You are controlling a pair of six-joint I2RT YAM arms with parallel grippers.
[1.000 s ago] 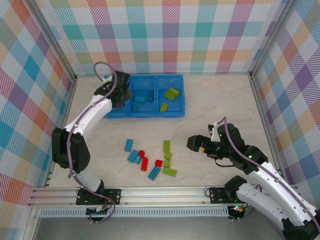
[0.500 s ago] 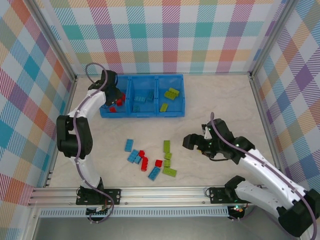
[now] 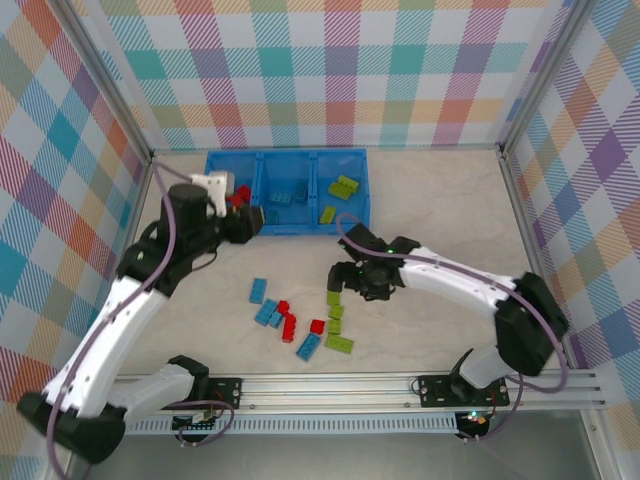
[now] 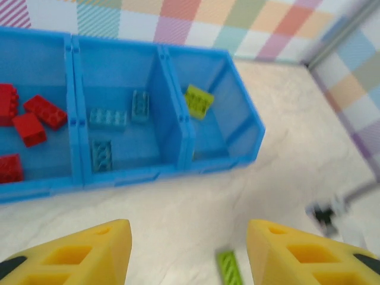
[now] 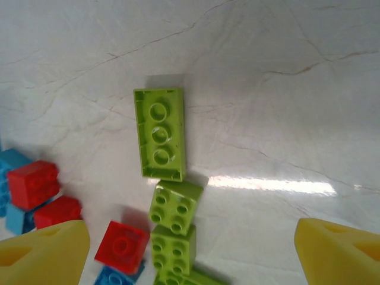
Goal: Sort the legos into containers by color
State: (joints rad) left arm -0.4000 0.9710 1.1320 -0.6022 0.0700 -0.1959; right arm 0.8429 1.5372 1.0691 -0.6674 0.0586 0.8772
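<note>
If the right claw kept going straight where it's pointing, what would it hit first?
Probably the small square lime green plastic bricks on the tabletop: the right gripper points down, jaws open either side of them. Depth is unclear.

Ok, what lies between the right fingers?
In the right wrist view, small green bricks and one red brick lie on the table in the gap between the open right fingers.

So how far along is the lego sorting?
Partly done. The tray holds red bricks in its left compartment, light blue bricks in the middle, green bricks on the right. Nothing is in hand: left gripper and right gripper have open, empty jaws, the right hovering over a long green brick. Roughly ten loose bricks lie on the table.
</note>
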